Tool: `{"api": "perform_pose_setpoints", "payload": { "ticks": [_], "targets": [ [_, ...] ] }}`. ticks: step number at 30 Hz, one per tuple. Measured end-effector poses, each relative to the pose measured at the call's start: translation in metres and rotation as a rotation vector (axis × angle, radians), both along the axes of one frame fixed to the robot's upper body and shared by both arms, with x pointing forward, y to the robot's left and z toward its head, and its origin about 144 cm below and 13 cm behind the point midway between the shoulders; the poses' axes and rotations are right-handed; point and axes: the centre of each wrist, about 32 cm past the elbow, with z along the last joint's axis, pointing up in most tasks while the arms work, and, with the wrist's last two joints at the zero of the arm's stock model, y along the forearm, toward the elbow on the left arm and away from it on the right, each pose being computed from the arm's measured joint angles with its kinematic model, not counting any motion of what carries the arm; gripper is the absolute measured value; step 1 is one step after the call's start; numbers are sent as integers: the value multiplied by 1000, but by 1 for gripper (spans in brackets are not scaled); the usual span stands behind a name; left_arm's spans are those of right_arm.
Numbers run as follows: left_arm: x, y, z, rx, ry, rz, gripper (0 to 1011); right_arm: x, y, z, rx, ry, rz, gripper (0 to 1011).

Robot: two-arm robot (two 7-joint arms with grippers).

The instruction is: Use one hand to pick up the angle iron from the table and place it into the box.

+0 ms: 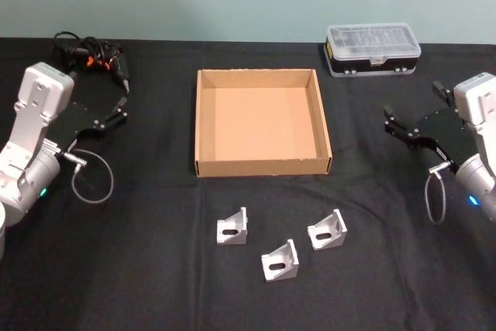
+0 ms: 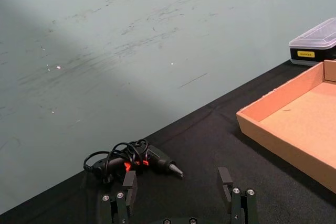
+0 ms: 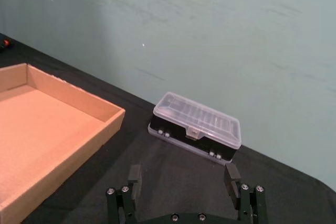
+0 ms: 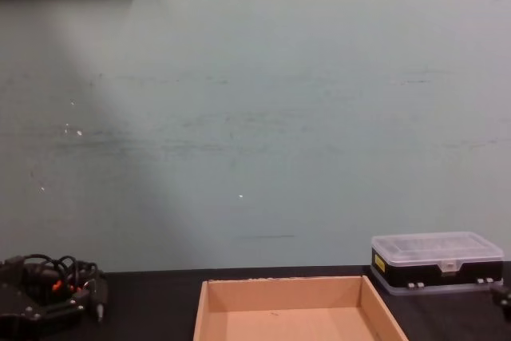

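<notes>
Low in the centre of the head view, three small silver metal angle irons lie loose on the matte black table [image 1: 139, 269], all outside the box: one at lower centre-left [image 1: 232, 226], one lowest in the middle [image 1: 280, 260], one at lower centre-right [image 1: 327, 230]. They sit near each other without touching, each showing a slotted face. Just above them in the frame, a short gap away, rests the shallow tan cardboard box [image 1: 263, 167], open-topped and holding nothing, its low walls square to the table edge. At the frame's left edge the left gripper [image 2: 177, 182], black-fingered on a silver-grey wrist, hovers over the table well clear of the box; its wrist view shows the jaws spread wide with nothing between them. At the right edge the right gripper [image 3: 181, 174] hangs likewise, pointing toward the clear-lidded case, jaws also wide apart and holding nothing. Above the left gripper in the head view, at upper left, a dark power screwdriver with a coiled black cord [image 1: 89, 52] lies on the table. At upper right, beyond the box's far right corner, stands a black plastic case with a clear lid [image 1: 373, 48]. Behind the table rises a pale green wall [image 4: 255, 117].
</notes>
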Motion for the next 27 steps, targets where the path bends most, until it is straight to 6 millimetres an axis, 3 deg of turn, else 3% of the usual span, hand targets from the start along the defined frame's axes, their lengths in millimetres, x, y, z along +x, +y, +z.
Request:
{"api": "perform_pose_setpoints", "payload": {
  "ticks": [6,20,27],
  "targets": [
    [0,0,0,0,0,0,1000,-3,-9,10,11,-10,49,1004],
    [0,0,0,0,0,0,1000,-11,-43,66,1,7,269,1004],
    [0,0,0,0,0,0,1000,-12,-56,97,-30,95,423,1004]
  ]
}}
